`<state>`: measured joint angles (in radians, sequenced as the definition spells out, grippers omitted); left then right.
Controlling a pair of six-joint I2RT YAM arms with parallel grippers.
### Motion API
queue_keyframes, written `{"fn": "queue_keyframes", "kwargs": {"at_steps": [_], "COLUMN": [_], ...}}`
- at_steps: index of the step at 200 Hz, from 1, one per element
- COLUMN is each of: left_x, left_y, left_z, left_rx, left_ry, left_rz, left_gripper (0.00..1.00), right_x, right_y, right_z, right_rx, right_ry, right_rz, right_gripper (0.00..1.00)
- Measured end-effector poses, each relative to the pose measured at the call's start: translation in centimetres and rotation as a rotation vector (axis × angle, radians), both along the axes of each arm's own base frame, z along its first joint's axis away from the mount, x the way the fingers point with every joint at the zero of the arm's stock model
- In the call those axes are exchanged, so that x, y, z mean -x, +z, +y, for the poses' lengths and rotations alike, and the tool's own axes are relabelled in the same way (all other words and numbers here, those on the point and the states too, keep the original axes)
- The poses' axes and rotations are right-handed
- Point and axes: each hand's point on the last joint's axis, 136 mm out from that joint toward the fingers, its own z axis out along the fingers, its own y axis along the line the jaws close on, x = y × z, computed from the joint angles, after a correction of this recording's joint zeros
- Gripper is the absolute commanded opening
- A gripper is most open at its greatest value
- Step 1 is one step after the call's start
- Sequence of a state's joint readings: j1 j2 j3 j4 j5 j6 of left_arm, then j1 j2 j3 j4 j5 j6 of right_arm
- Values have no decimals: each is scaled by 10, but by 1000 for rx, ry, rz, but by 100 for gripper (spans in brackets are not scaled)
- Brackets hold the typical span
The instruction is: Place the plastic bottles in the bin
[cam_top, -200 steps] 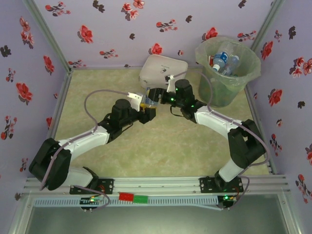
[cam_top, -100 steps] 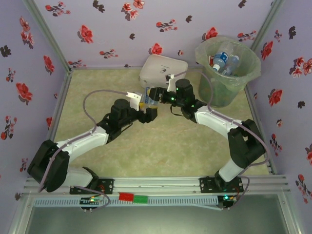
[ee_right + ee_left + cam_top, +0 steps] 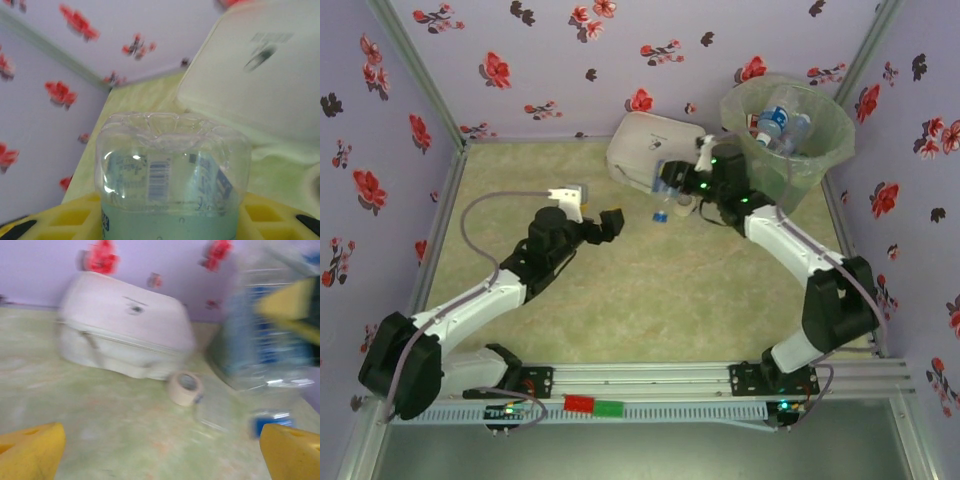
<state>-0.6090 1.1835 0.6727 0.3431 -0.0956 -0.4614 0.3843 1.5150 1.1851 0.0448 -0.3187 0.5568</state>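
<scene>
"Where was the bottle (image 3: 172, 165)?"

"It hung cap down, pinched in the right end effector (image 3: 667, 185). It was above the counter (image 3: 520, 180), in front of the white box (image 3: 640, 140) and left of the bin (image 3: 782, 190). The left end effector (image 3: 609, 223) stood spread wide and empty."

"And the risk?"

"The smooth, squashy wall could have slipped from the pads. The dangling bottle might also have clipped the bin's rim going over."

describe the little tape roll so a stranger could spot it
Start at the white rounded box by the back wall. On the table just in front of its right end lies the tape roll, a small beige ring, opaque and hollow, unlike the clear blue-labelled bottle beside it.
</scene>
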Motion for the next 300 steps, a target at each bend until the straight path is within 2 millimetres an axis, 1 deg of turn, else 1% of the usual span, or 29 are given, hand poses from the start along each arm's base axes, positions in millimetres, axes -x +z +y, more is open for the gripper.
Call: {"fn": "queue_keyframes", "kwargs": {"at_steps": [11,25,40,49,67,83,97,111,122,144,158,177,223,256,260,267,281,284,288,289,292,300], "left_x": [-10,-19,-25,-26,-25,-24,-24,-24,-24,-24,-25,-25,-23,-23,-23,-23,-23,-23,-23,-23,-23,-23], "left_y": [-8,-21,-35,-44,-59,-65,-67,-67,-68,-69,-72,-80,-84,-85,-85,-85,-85,-85,-85,-85,-85,-85], "left_z": [22,51,74,83,90,91,91,92,92,92,91,87,84,83,83,83,83,83,83,83,83,83], "left_rx": [3,8,14,13,5,3,5,7,9,14,22,29,48,49,49,49,48,48,48,48,48,48], "left_ry": [94,204,293,329,357,363,367,368,370,371,372,363,349,346,345,346,346,346,345,346,346,345], "left_rz": [37,92,140,168,213,233,241,243,244,249,260,283,302,304,304,304,304,304,304,304,304,304], "left_gripper": [100,100,100,100,100,100,100,100,100,100,100,100,100,100,100,100,100,100,100,100,100,100], "right_x": [-8,-17,-22,-23,-20,-17,-15,-14,-14,-17,-24,-37,-66,-76,-76,-77,-78,-78,-79,-79,-79,-79], "right_y": [24,60,96,117,149,171,184,191,192,187,183,172,132,103,100,94,90,90,91,91,92,96], "right_z": [-25,-57,-87,-104,-134,-161,-183,-204,-220,-249,-264,-282,-310,-320,-320,-320,-319,-319,-319,-319,-319,-319], "right_rx": [7,15,33,50,89,140,200,269,325,438,491,544,602,616,618,618,613,610,608,604,610,607], "right_ry": [-58,-130,-202,-247,-332,-417,-497,-581,-638,-735,-779,-818,-829,-814,-811,-805,-798,-799,-800,-802,-798,-801], "right_rz": [-39,-102,-171,-212,-277,-320,-349,-369,-373,-353,-332,-284,-130,-36,-27,-10,13,16,17,17,15,9], "right_gripper": [47,46,46,46,46,45,45,45,45,45,45,45,47,52,55,61,79,84,96,98,99,100]}}
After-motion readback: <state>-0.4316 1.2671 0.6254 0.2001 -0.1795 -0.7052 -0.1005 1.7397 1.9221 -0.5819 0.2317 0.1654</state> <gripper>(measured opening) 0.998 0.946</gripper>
